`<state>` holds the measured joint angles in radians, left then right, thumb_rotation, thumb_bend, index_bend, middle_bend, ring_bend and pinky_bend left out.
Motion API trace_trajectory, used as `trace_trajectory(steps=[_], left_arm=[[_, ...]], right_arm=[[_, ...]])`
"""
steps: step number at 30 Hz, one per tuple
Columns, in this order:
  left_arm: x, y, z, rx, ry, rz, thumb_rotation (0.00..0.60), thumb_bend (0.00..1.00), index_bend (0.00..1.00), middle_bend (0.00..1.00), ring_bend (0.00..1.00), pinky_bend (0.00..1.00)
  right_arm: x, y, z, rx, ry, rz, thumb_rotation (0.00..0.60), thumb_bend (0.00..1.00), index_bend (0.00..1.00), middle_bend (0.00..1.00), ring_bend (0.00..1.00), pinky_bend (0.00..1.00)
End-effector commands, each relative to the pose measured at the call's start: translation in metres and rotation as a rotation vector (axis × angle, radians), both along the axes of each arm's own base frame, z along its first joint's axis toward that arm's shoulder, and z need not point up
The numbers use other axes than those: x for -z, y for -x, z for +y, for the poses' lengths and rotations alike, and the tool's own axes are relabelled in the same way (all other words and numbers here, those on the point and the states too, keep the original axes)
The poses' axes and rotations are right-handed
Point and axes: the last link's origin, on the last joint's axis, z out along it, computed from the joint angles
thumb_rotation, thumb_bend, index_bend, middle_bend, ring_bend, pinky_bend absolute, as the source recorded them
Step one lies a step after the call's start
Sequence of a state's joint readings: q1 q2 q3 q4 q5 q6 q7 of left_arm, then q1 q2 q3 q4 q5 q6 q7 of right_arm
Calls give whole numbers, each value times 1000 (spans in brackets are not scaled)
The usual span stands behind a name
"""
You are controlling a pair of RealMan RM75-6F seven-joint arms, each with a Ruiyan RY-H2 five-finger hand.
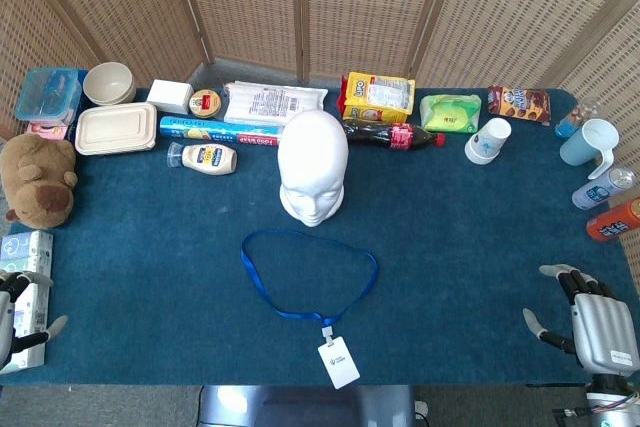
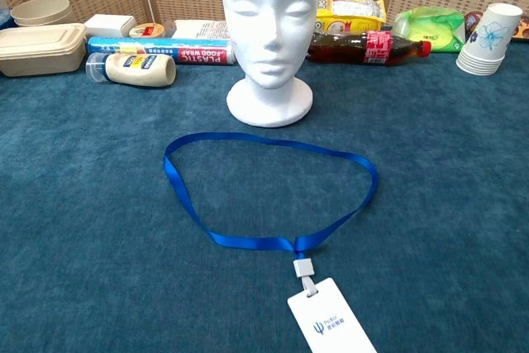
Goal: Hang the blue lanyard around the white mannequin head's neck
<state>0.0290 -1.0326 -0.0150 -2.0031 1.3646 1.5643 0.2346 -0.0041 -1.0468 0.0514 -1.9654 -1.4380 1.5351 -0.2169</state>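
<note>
One blue lanyard (image 2: 269, 192) with one white badge (image 2: 331, 320) lies looped before one white mannequin head (image 2: 270, 18). Left hand (image 1: 18, 312) fingers unclear; right hand (image 1: 590, 322) fingers spread, empty.

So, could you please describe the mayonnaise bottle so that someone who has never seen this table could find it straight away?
Start at the white mannequin head in the middle of the blue table. Just to its left in the head view, the mayonnaise bottle lies on its side in front of the long blue plastic wrap box. It is the only pale squeeze bottle there, with a clear cap and a blue-and-yellow label.
</note>
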Motion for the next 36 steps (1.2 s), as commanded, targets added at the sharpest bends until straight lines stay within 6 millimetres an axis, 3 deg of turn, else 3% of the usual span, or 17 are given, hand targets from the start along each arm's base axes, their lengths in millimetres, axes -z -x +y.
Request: trace_trajectory(steps=[1,18,26,30,34,36], left_arm=[[0,1,0,-4,1,0,597,102,402,365,272,166],[-1,0,0,4,15,2,593,102,402,365,271,165],[3,-4,5,20,31,3,595,102,402,365,272,166],[7,-6,11,28,44,4,596,102,402,365,271,165],[11,-8,19,37,56,8,595,102,402,366,271,165],[11,-9,22,38,58,11,597,102,402,366,271,165]], right_arm=[[1,0,0,0,-3,-1,469,313,266,287,301,276],[1,2,-3,-7,-14,-22,468,314,266,290,306,276],[1,-10,-18,-59,-30,-43,469,313,266,304,321,288],[7,-21,-34,-95,-54,-56,469,313,266,366,442,463],[14,-35,-55,-126,-61,-47,470,313,287,500,683,765],[17,-42,-64,-146,-51,-38,468,313,303,570,771,862]])
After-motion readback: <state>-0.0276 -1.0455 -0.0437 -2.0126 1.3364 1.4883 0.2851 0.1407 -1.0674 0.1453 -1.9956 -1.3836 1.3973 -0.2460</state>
